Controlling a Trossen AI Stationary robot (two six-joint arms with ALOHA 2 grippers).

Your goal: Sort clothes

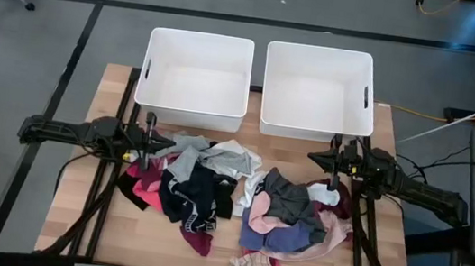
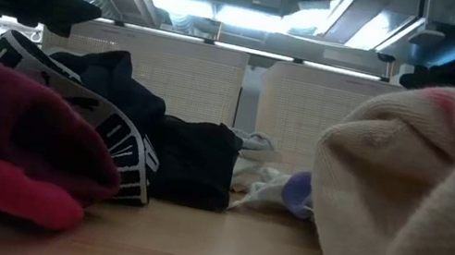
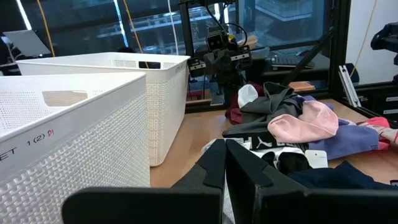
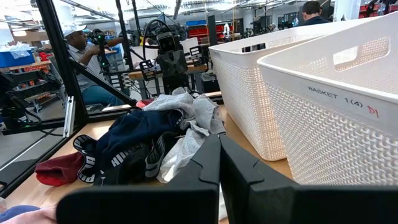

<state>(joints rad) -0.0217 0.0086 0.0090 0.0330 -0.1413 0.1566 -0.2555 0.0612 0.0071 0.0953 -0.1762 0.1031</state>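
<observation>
Both bins (image 1: 195, 73) sit bare, clothes (image 1: 229, 200) heaped in front for sorting; left gripper (image 1: 153, 141) and right gripper (image 1: 332, 163) flank the pile, jaws closed on nothing.

White rectangular plastic bin on the right (image 4: 348, 118) is showing "BASKET 1 (4) D1"; left white plastic bin (image 3: 68, 155) is showing partly cut "...ET 1 (2) D1".

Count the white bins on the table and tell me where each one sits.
2. The left bin and the right bin stand side by side along the table's far edge, behind the clothes pile. Both look empty; none seems hidden.
</observation>
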